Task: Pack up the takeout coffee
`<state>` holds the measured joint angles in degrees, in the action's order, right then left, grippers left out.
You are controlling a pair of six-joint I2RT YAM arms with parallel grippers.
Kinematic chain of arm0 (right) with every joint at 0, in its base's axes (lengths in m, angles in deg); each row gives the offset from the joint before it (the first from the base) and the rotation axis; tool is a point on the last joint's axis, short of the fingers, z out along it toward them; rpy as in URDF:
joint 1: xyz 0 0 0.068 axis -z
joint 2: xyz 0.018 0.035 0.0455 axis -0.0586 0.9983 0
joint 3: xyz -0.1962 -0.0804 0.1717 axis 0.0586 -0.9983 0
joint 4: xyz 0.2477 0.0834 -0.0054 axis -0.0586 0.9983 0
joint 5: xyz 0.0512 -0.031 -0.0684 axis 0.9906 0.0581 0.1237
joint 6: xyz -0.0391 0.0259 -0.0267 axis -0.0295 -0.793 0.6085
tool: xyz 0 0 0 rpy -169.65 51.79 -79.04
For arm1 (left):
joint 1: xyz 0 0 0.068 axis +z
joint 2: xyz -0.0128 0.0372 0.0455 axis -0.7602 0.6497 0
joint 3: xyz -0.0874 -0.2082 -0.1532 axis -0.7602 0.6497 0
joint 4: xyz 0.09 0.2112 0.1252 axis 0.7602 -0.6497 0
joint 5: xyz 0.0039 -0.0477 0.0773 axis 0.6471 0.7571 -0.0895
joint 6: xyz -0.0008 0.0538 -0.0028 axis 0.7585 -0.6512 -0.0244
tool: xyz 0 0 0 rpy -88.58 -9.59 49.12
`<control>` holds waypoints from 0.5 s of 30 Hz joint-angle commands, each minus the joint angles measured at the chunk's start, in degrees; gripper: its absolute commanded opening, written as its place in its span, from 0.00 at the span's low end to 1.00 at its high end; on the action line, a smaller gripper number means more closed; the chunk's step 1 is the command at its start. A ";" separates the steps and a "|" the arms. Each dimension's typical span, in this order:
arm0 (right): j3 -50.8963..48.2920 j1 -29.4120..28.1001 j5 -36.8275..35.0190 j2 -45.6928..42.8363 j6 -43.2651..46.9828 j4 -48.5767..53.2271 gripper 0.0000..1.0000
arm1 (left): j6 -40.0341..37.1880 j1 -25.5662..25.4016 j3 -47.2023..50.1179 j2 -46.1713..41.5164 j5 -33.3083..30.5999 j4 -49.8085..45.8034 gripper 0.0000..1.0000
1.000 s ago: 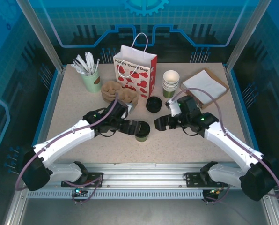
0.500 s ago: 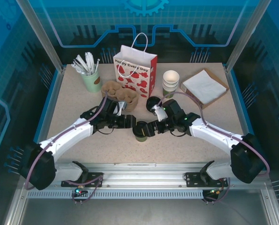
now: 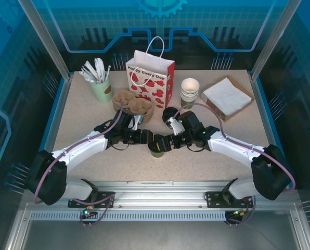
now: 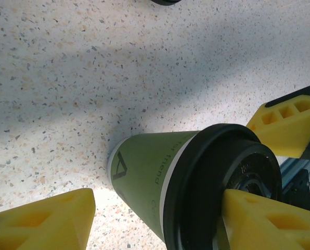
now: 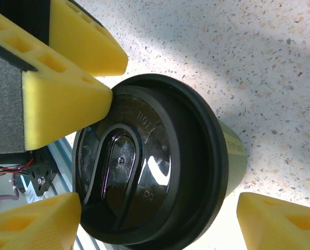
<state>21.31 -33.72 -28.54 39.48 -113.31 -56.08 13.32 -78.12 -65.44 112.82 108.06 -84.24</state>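
The speckled beige worktop (image 3: 82, 140) carries everything. The tall red-and-white paper gift bag printed with hearts (image 3: 150, 78) stands at its back and serves as the reference. The bag's narrow mouth and looped handles could catch a cup coming in crooked, and so light a bag may topple if nudged. A brown pulp cup carrier (image 3: 134, 103) lies just in front of the bag's left corner.

Both white arms reach to one spot in front of the bag, and that crowding is the chief hazard. If both close at once, their fingers could knock together or pull against each other.

The left claw (image 4: 159, 208) is partly open astride the cup. One yellow foam finger (image 4: 269, 221) appears to rest against the lid, while the other is clear of the cup's wall, so it holds nothing. The right claw (image 5: 157, 208) is also open around the cup's top and grips nothing, with bare worktop between one of its fingers and the cup. With contact this uneven, a closing claw would likely shove the cup sideways and tip it.

The takeout coffee (image 3: 156, 148), a small olive-green paper cup, stands upright in front of the bag between the claws. A hard squeeze may buckle its wall. That could pop the round black plastic lid (image 5: 144, 161), and it cannot be told whether the lid is fully seated.
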 commanded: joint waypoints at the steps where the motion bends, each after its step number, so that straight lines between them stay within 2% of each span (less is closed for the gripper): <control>1: -1.79 0.56 -0.02 0.72 -0.03 0.21 0.77 | 0.38 0.30 2.17 1.65 -0.30 -0.75 0.66; 10: -2.99 1.40 0.10 0.98 0.66 0.71 0.70 | 0.26 0.25 3.88 1.74 -1.97 -0.53 0.65; 15: -1.10 1.88 1.02 -0.30 0.75 1.91 0.71 | 0.92 0.21 3.02 0.79 -1.23 -0.36 0.66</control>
<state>20.21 -32.57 -26.59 39.46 -113.46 -58.22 13.89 -78.12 -63.93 112.91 108.43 -80.57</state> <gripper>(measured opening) 0.706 0.660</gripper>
